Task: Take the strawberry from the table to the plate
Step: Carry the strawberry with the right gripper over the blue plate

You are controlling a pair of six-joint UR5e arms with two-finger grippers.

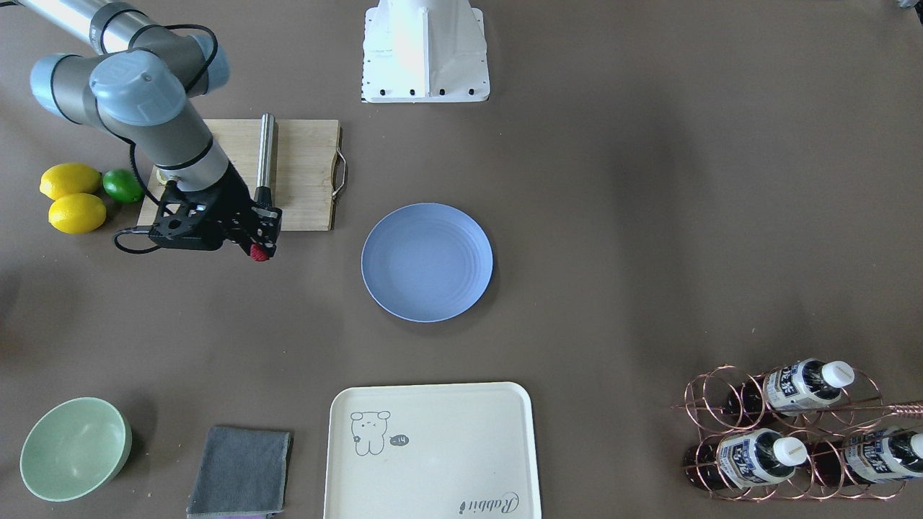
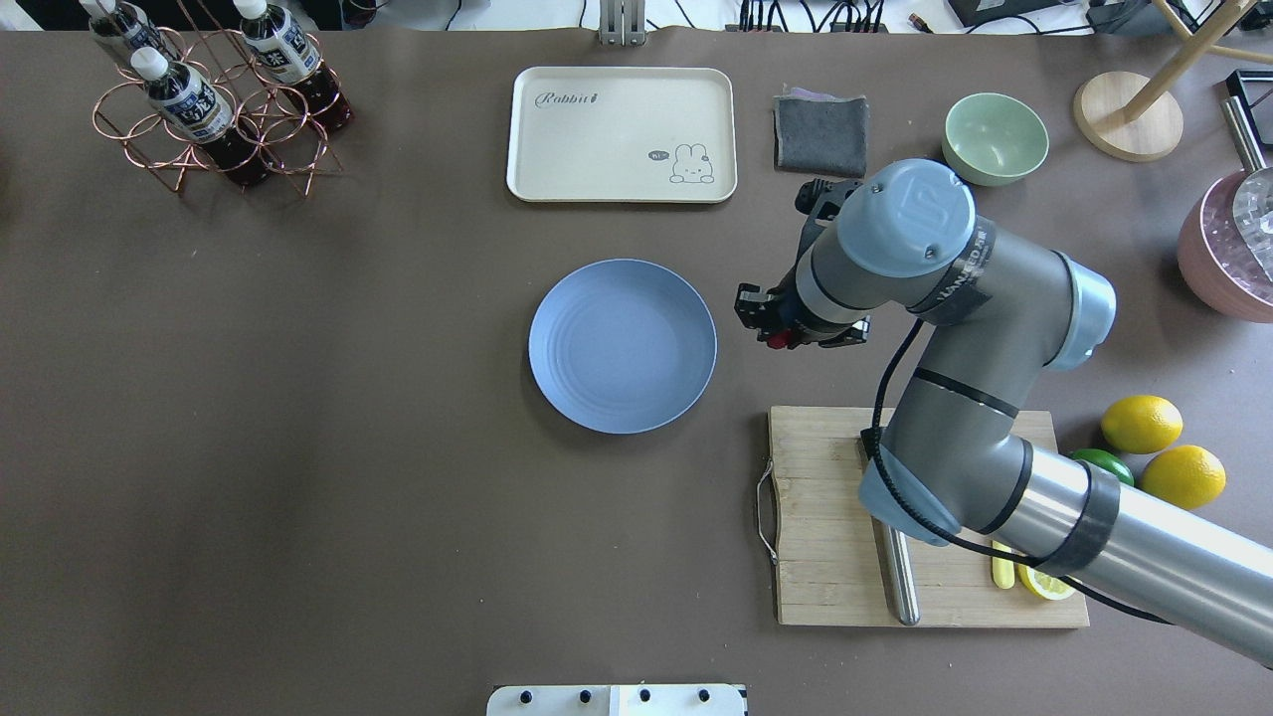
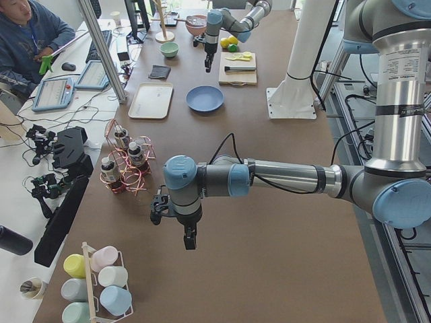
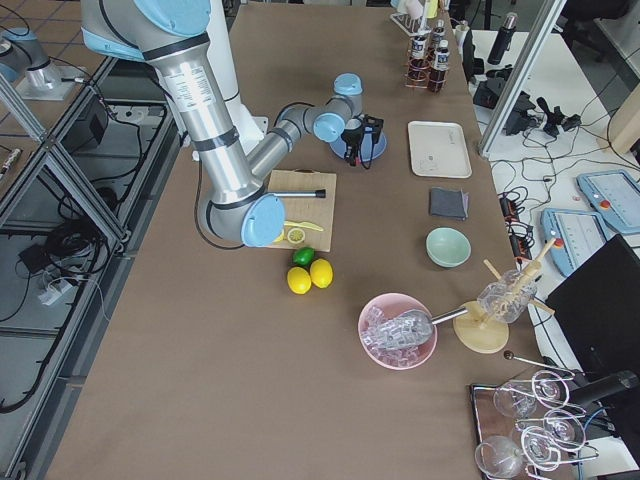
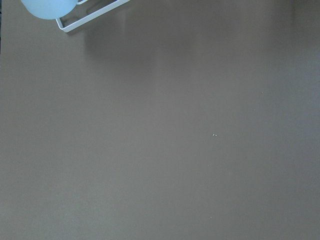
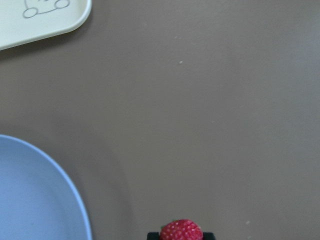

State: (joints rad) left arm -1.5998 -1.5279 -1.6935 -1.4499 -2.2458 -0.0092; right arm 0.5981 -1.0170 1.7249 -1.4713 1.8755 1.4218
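Right claw [image 1: 261,244] on your robot pinches the strawberry [image 1: 259,251], a small red bumpy berry, between its black fingertips. You find it over bare worktop [image 1: 649,216], near the blue plate [image 1: 427,262] but not above it, just off the corner of the wooden cutting board [image 1: 303,180]. In the right wrist view the plate's rim curves at lower left. Your left claw [image 3: 190,241] hangs over the worktop's other end; you cannot tell whether it is spread or pressed together.
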